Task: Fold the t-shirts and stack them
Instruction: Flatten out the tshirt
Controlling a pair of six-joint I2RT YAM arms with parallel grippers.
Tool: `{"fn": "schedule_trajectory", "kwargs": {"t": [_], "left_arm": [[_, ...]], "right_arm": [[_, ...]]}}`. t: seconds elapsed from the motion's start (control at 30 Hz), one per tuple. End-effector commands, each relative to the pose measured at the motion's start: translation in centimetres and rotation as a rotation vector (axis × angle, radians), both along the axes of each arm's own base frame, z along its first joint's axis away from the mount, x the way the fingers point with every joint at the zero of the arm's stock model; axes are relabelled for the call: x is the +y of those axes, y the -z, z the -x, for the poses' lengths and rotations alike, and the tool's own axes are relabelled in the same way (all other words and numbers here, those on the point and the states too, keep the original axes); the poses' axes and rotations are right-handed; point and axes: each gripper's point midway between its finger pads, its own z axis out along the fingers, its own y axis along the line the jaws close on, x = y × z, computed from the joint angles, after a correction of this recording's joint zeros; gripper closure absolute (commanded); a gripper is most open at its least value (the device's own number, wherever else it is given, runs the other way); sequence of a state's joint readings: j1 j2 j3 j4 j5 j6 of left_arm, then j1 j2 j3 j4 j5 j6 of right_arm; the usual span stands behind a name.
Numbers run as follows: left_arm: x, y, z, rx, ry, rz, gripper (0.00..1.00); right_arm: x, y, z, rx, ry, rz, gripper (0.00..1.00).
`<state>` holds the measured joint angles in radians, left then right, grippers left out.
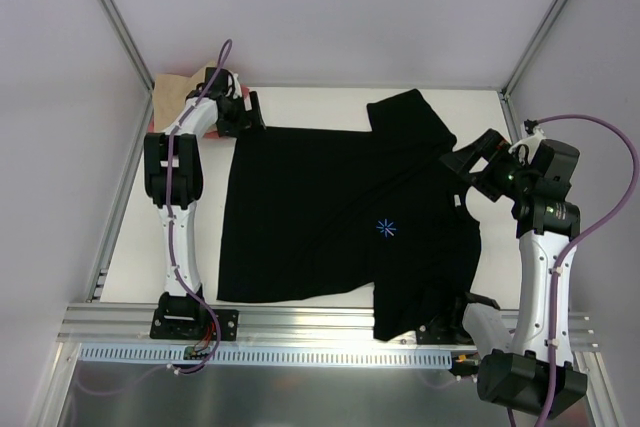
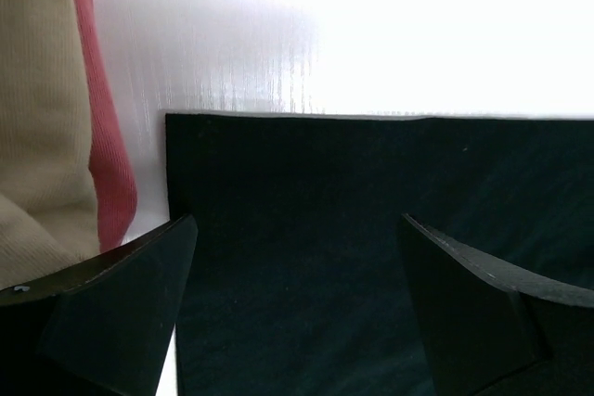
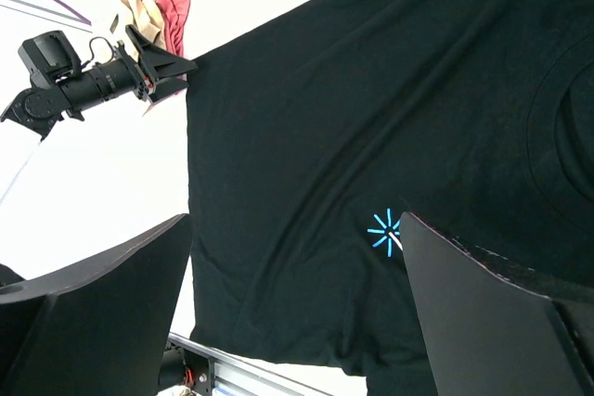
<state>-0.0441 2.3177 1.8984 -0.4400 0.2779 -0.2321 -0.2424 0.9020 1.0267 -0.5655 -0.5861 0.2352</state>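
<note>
The black t-shirt lies spread flat on the white table, its light-blue starburst mark facing up. My left gripper is open and empty over the shirt's far-left hem corner, which lies between its fingers. My right gripper is open and empty, raised above the shirt's collar end; its wrist view looks down on the shirt and the starburst. The tan shirt and the pink-red shirt lie bunched just left of the black shirt's corner.
The tan and pink-red bundle sits at the table's far-left corner against the frame post. One black sleeve hangs over the near aluminium rail. Another sleeve points to the far edge. White walls enclose the table.
</note>
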Motion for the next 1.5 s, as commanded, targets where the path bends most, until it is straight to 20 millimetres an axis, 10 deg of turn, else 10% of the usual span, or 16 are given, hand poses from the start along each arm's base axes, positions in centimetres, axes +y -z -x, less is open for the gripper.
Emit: {"fn": "schedule_trajectory", "kwargs": {"t": [0.0, 0.17, 0.3, 0.87, 1.2, 1.47], "left_arm": [[0.3, -1.0, -0.6, 0.006, -0.026, 0.01, 0.09], [0.3, -0.8, -1.2, 0.01, -0.027, 0.011, 0.14], [0.0, -1.0, -2.2, 0.017, -0.027, 0.041, 0.61], [0.9, 0.3, -2.5, 0.09, -0.098, 0.07, 0.56], [-3.3, -10.1, 7.7, -0.102, 0.1, 0.12, 0.47], [-5.7, -6.4, 18.5, 0.17, 0.16, -0.012, 0.43]], "right_arm": [[0.5, -2.0, -0.1, -0.054, -0.029, -0.002, 0.01], [0.5, -2.4, -0.2, -0.059, -0.033, -0.003, 0.01], [0.8, -2.3, -0.1, -0.054, -0.042, -0.019, 0.0], [1.0, -3.1, -0.3, -0.078, -0.039, -0.045, 0.01], [-0.5, 5.1, 0.3, 0.282, -0.067, 0.21, 0.01], [1.5, 14.8, 1.2, 0.566, -0.14, 0.209, 0.01]]}}
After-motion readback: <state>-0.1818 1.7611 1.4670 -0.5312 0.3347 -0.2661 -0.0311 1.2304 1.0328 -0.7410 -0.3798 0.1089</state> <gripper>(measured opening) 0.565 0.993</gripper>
